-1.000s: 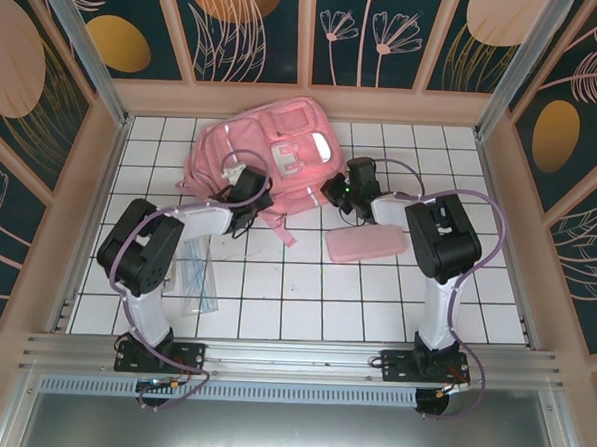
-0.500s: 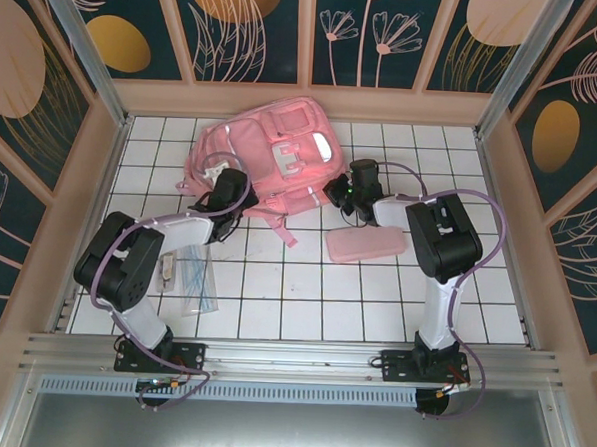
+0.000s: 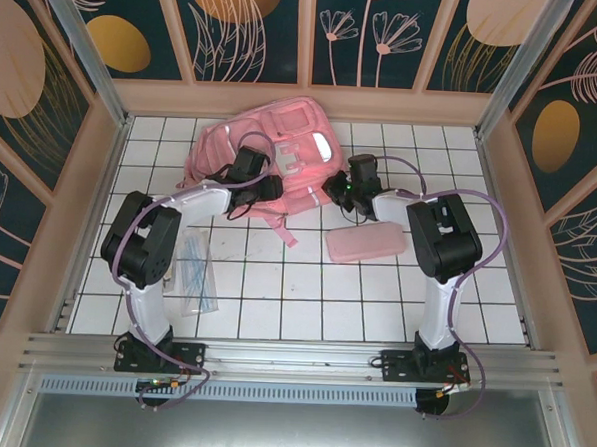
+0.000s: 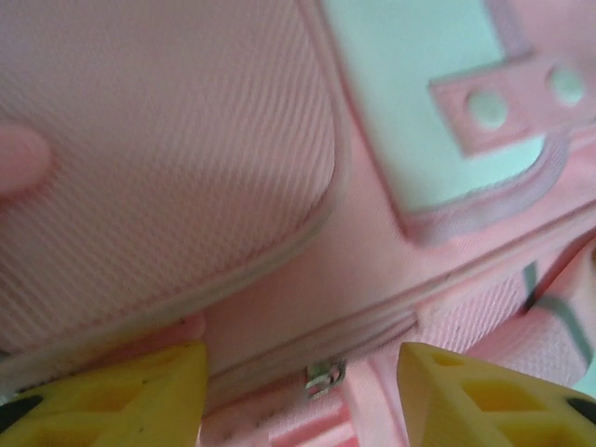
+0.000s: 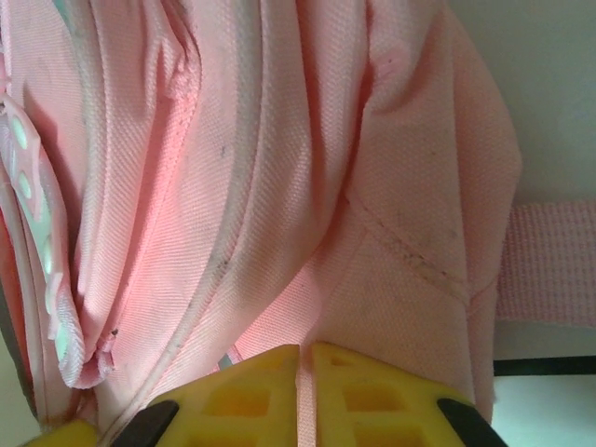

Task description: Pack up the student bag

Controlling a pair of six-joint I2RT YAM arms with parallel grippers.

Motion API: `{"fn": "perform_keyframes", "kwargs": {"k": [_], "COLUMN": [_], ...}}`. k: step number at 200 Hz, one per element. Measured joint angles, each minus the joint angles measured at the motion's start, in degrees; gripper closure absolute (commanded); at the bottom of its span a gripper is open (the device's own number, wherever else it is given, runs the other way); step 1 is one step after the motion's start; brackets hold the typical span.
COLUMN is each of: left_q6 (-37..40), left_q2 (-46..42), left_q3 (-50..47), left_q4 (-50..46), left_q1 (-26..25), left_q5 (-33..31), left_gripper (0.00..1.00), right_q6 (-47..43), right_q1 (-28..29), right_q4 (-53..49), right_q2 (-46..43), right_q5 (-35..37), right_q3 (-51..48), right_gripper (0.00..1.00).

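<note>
Over the last half second the left arm has swung inward and forward, carrying the left gripper (image 3: 267, 187) from the lower-left edge of the student bag (image 3: 295, 143) to a spot over its lower front panel. The bag lies flat at the far middle of the white tiled table (image 3: 305, 284) and has not shifted. From the left wrist, the gripper (image 4: 298, 399) hangs close over the pink fabric (image 4: 186, 140) with its yellow fingers (image 4: 121, 396) spread wide and holding nothing; a small metal zipper pull (image 4: 322, 377) sits between them. The right gripper (image 3: 337, 192) has stayed at the bag's right side. Its wrist view shows the fingers (image 5: 251, 396) drawn almost together, the gripper (image 5: 305, 382) holding nothing. A flat pink pencil case (image 3: 365, 245) lies just nearer than that gripper.
</note>
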Motion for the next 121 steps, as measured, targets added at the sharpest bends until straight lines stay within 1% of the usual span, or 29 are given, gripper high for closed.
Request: {"fn": "perform_keyframes", "kwargs": {"k": [9,29,81,121], "left_q6": [-0.02,-0.52,-0.96,-1.38], "left_q2": [0.09,0.04,0.2,1.6], "left_q3": [0.13,0.17,0.22,-0.09], "left_q4": [-1.38,-3.37,-3.85,-0.9], "left_q1": [-0.04,-0.04,-0.04,0.55], "left_q5": [0.11,0.26,1.05,3.06], "left_gripper": [0.36,0.34,0.34,0.36], "right_q6": [-0.35,-0.81,-0.87,-0.9], "right_q1": [0.04,0.07,0.11,0.11], "right_q4": [-0.17,-0.5,-0.87,-0.85], "right_q2": [0.0,0.0,0.0,0.0], "right_q5": [0.09,0.2,0.26,0.68], "right_q3": [0.11,0.37,0.59,0.59], "right_gripper": [0.85,0.84,0.83,0.83]}}
